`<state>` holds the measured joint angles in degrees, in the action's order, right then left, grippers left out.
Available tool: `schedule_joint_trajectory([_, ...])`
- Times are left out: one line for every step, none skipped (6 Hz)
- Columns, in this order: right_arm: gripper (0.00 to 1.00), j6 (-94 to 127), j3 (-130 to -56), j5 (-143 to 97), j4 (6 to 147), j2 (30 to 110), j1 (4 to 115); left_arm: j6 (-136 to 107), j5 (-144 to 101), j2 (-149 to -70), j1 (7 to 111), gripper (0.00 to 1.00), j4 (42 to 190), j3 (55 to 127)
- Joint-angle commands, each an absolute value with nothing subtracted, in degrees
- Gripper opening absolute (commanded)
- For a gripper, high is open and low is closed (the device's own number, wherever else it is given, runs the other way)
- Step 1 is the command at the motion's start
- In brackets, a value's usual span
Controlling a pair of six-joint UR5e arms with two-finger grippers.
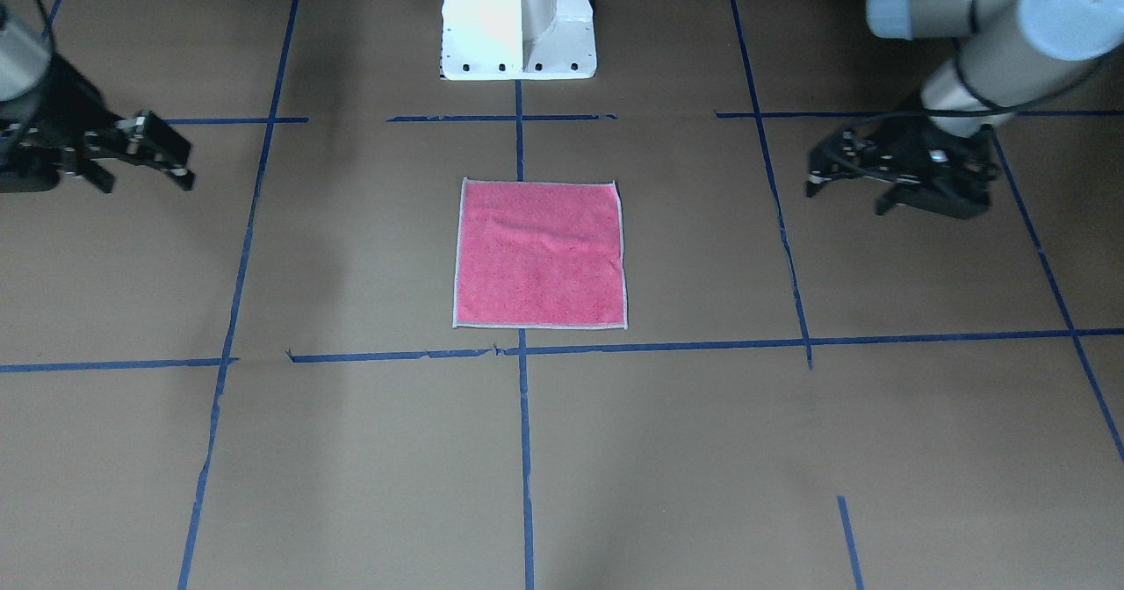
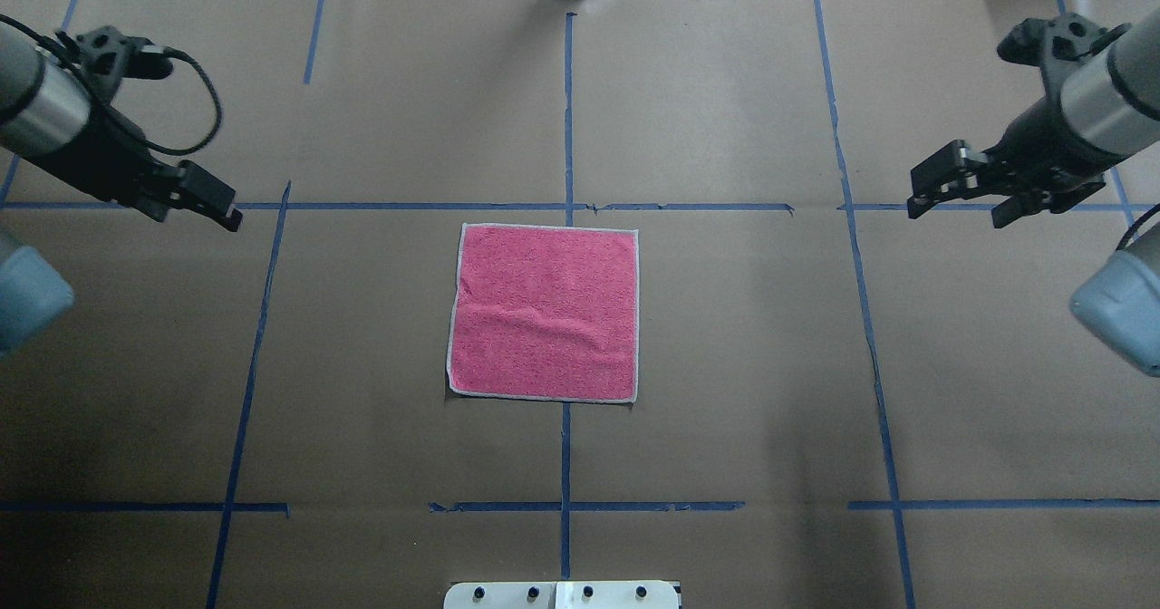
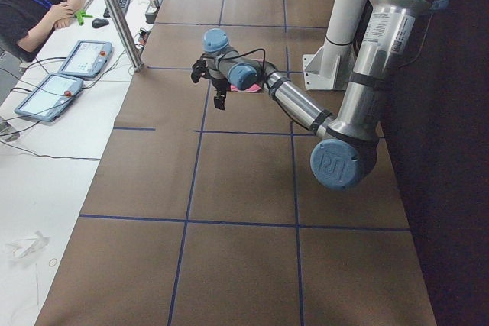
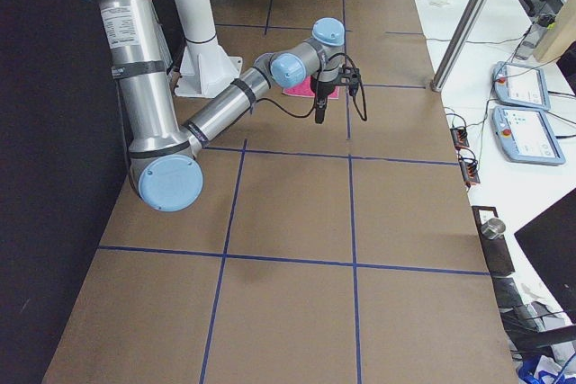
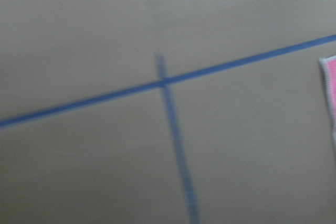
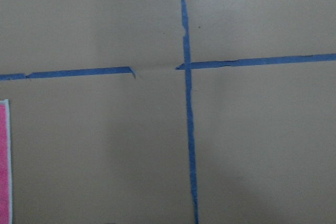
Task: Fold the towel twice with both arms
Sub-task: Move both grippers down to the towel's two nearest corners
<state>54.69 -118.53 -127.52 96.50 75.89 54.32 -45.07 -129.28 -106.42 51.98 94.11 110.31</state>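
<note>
The towel (image 1: 540,254) lies flat in the middle of the table, pink-red face up, with its pale grey stitched edge all around; it also shows in the overhead view (image 2: 544,312). Its edge shows in the left wrist view (image 5: 331,85) and the right wrist view (image 6: 4,161). My left gripper (image 2: 204,212) (image 1: 847,199) hovers open and empty, well off to the towel's side. My right gripper (image 2: 956,215) (image 1: 145,184) hovers open and empty on the opposite side, equally far off. Neither touches the towel.
The table (image 2: 725,364) is covered in brown paper marked with a grid of blue tape lines (image 2: 565,111). The white pedestal (image 1: 518,19) stands at the robot's edge. In the left side view, an operator (image 3: 30,5) sits beside tablets (image 3: 84,57) on a side table.
</note>
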Motion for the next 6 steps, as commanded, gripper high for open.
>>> schedule_joint_trajectory([1.0, 70.0, -118.4, -118.5, 96.5, 68.8, 42.1, -63.5, -117.7, -112.2, 38.3, 1.0, 94.1, 110.5])
schedule_joint_trajectory([1.0, 74.1, -118.0, -114.3, 96.5, 67.3, 37.1, -70.0, -113.2, -114.4, 33.8, 1.0, 94.1, 109.8])
schedule_joint_trajectory([1.0, 75.7, -117.9, -113.0, 96.5, 67.2, 34.4, -73.6, -109.9, -114.7, 30.7, 1.0, 94.2, 109.3])
schedule_joint_trajectory([1.0, 76.7, -117.8, -111.5, 96.5, 67.1, 32.5, -78.2, -106.5, -116.0, 28.1, 0.95, 94.2, 107.8])
schedule_joint_trajectory([1.0, 77.1, -117.8, -111.3, 96.5, 67.1, 32.4, -81.3, -104.6, -117.9, 26.0, 0.88, 94.7, 104.7])
schedule_joint_trajectory([1.0, 77.2, -117.9, -111.3, 96.5, 67.1, 32.4, -82.4, -103.3, -118.4, 25.3, 0.79, 97.3, 102.3])
